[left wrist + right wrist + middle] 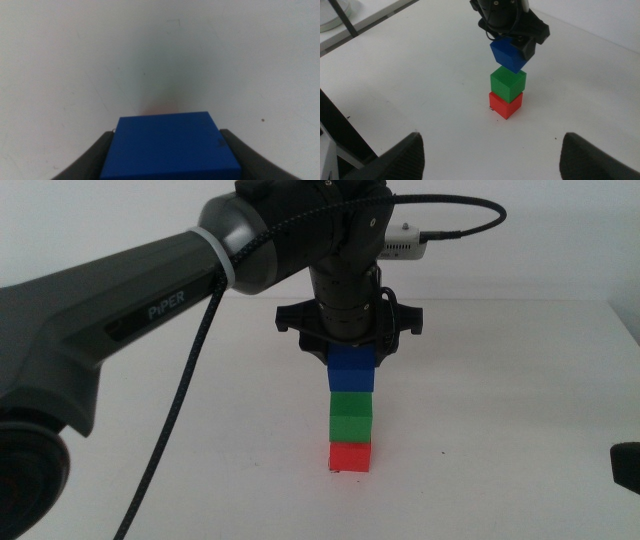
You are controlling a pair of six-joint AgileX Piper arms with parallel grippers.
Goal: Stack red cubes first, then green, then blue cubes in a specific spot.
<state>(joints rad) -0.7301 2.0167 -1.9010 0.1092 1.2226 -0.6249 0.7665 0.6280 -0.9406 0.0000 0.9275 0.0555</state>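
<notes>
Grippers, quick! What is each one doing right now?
Left tool: closed on the blue cube, over the green cube.
Right tool: open, holding nothing, waiting back from the stack.
</notes>
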